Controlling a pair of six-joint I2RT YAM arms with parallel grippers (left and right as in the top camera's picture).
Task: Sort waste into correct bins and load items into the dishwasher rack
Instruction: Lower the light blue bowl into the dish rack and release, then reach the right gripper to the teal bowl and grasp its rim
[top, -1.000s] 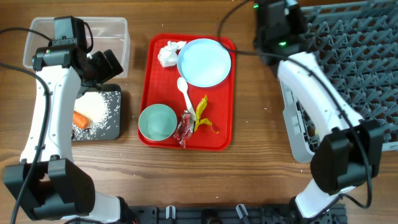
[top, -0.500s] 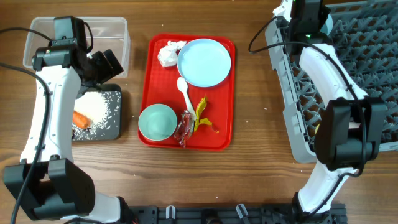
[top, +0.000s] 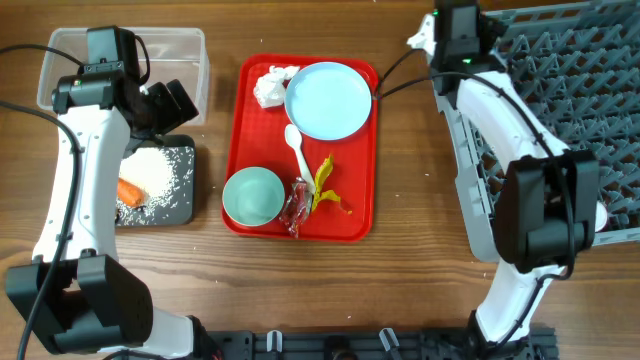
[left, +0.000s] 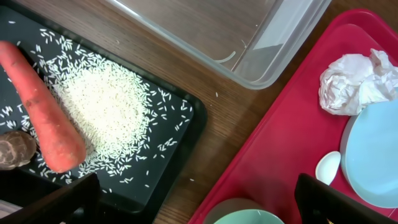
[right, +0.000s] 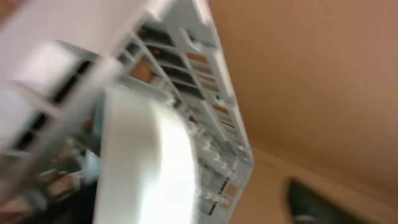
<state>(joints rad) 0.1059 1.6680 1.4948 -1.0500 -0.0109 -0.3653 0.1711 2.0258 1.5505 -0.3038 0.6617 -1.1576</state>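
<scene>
You have the orange carrot (left: 46, 118) in the shallow black rectangular tray (left: 185, 132). The pale blue round plate (top: 328, 100) and red crinkly wrapper (top: 295, 212) sit uncleared on the flat red serving tray (top: 258, 140). The left gripper (left: 196, 202) stands wide and empty. The jaws of the right gripper (top: 432, 38) stand almost fully open.

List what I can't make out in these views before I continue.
- Right wrist view: motion blur smears the dishwasher rack; nothing in it reads clearly.
- Overhead: the right pincer has its jaws masked by its own wrist housing.
- Overhead: the left arm covers the small brown lump; the left wrist view's edge cuts it off.
- Overhead: the rack runs past the right edge.
</scene>
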